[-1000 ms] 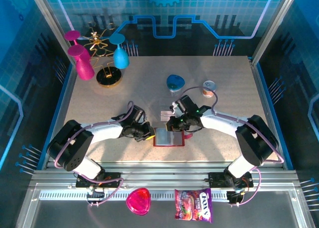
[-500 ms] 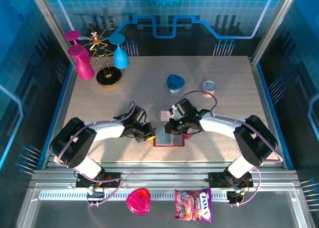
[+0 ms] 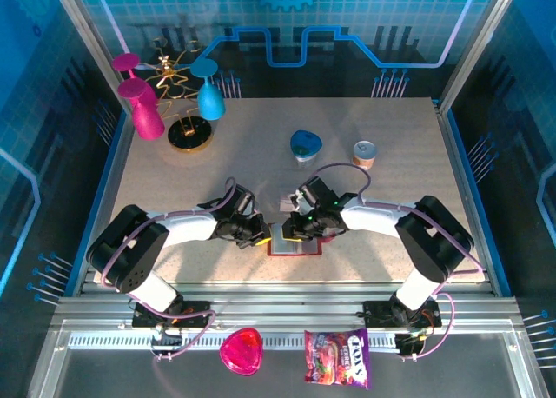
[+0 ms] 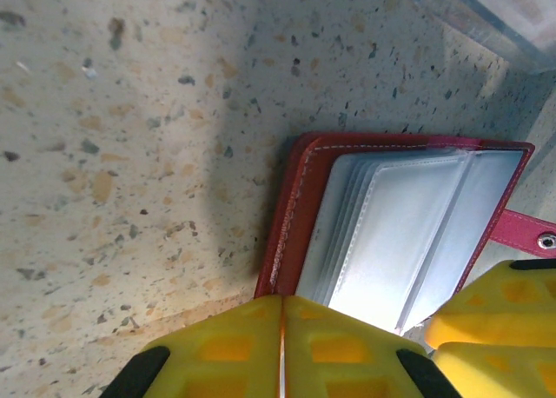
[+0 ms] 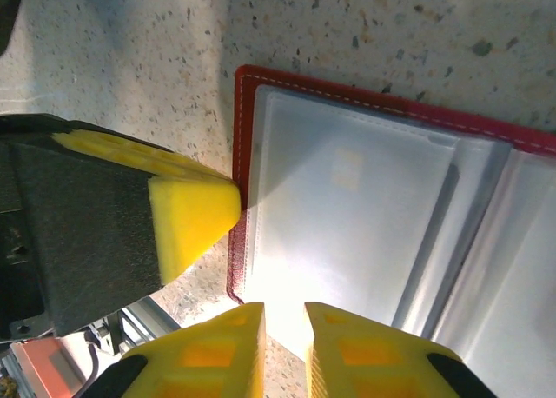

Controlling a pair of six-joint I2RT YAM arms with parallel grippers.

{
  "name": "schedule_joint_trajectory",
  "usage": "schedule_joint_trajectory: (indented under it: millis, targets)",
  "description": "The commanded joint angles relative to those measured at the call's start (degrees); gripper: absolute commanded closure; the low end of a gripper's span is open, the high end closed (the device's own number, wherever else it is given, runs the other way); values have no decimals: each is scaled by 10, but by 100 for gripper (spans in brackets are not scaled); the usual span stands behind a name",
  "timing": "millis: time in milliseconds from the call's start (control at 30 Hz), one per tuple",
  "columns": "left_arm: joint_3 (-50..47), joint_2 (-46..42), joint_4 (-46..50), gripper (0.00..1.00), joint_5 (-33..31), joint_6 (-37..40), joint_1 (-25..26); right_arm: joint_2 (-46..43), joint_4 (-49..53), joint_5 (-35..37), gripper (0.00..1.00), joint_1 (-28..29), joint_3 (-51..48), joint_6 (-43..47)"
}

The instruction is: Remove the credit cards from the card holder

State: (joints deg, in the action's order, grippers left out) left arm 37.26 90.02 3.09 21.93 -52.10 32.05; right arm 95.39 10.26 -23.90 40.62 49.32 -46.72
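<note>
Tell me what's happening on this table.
A red card holder lies open on the table. The left end effector is shut, with its tip against the holder's edge. The right end effector is over the pale pockets, fingers slightly parted. I can't see a card in its grasp.

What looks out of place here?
The colourful plastic candy bag and translucent pink heart-shaped dish lie on the grey front ledge, off the speckled tabletop. Nothing looks spilled or damaged.
</note>
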Motion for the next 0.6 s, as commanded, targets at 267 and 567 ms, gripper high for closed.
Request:
schedule_joint_trajectory:
  millis: [267, 567]
  targets:
    - [-3, 0, -1, 92, 6, 9, 3, 27, -1, -3, 75, 17, 36, -12]
    - [-6, -2, -2, 92, 5, 8, 3, 41, 5, 1, 72, 17, 37, -10]
